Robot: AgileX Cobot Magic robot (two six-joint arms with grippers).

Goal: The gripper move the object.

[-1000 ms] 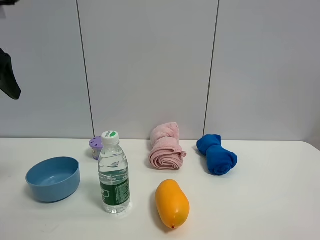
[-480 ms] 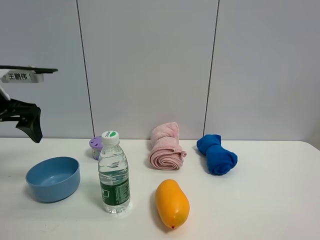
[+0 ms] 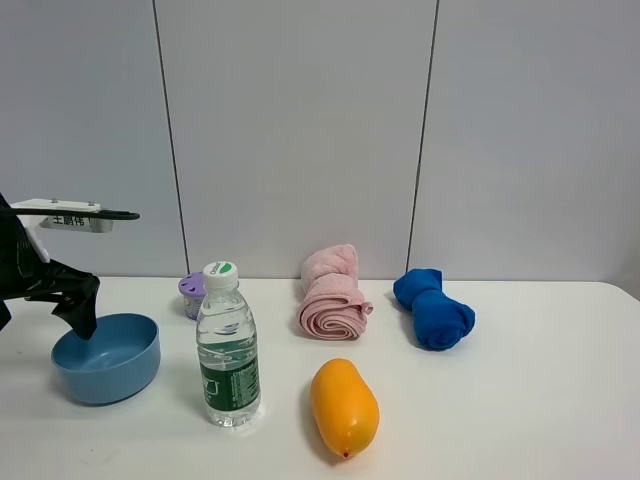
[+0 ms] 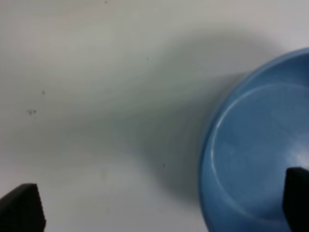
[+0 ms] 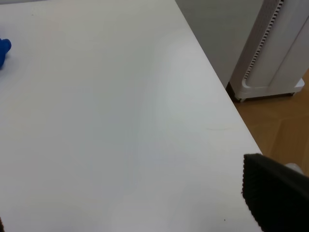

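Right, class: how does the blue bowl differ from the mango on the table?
The bowl is light blue, the mango orange. The bowl is round, hollow and upright; the mango is elongated, lying on its side. The bowl is wider than the mango. The open left tool straddles the bowl's rim; no tool is by the mango. Both are smooth and sit on the table.

A white rectangular tag (image 3: 70, 219) carries dark characters that read 王鹏伟; those on the clear plastic bottle's green label (image 3: 229, 382) are too small to read.
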